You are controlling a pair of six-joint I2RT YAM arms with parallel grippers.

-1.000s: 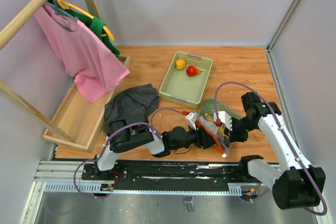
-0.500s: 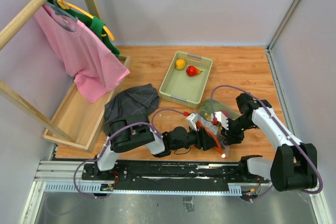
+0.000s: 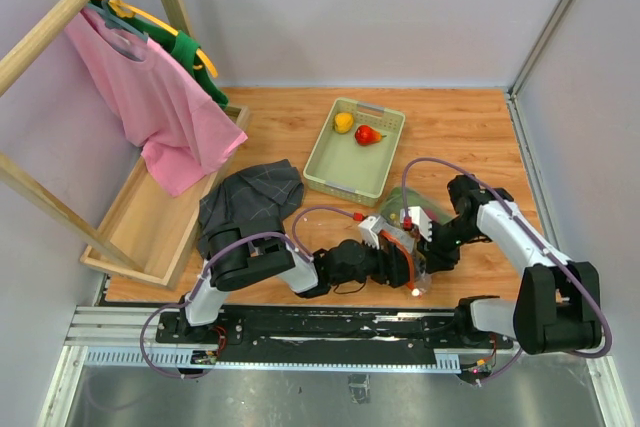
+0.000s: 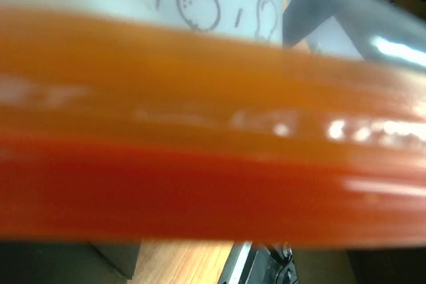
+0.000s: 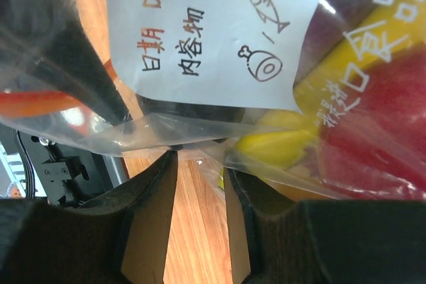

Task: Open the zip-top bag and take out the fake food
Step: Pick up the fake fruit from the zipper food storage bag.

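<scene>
Far left: a pink shirt (image 3: 150, 107) on a wooden rack overhangs a shallow wooden crate (image 3: 135, 232) at the tabletop's (image 3: 465, 132) left edge. A dark grey garment (image 3: 250, 202) is heaped just right of the crate. The pale green tray (image 3: 335, 172), far centre, holds a yellow piece (image 3: 343, 122) and a red piece (image 3: 368, 135).

The left pincer (image 3: 390, 255) sits low by the near edge, against the zip-top bag (image 3: 410, 232). Its wrist view is filled by the blurred orange-red zip strip (image 4: 213, 164); fingers unseen, state cannot be told.

The bag lies between both pincers, with red (image 5: 386, 111) and yellow (image 5: 276, 144) fake food inside.

The right pincer (image 5: 200, 164) is at the bag's right side. Its fingers stand a narrow gap apart, with clear film just past the tips. Bare wood runs from the tray to the right wall.
</scene>
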